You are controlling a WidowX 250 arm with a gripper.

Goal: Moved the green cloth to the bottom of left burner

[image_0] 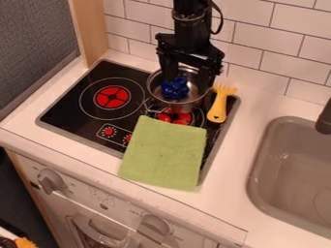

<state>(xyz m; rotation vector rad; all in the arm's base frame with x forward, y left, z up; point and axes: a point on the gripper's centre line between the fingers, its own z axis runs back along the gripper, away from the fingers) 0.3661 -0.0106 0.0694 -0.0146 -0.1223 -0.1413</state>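
Much lies covered or cut off

The green cloth [165, 155] hides part of the stove's [61, 111] front edge and of its controls. The pot [188, 106] covers some of the right burner [167, 117], and the gripper [188, 83] blocks part of the pot's rim. What the blue thing [174, 89] inside is cannot be told. The top edge cuts off the arm [190, 17]; the right edge clips the sink [255, 169] and faucet [324, 118]; an orange thing [24, 243], unidentifiable, is cropped at lower left
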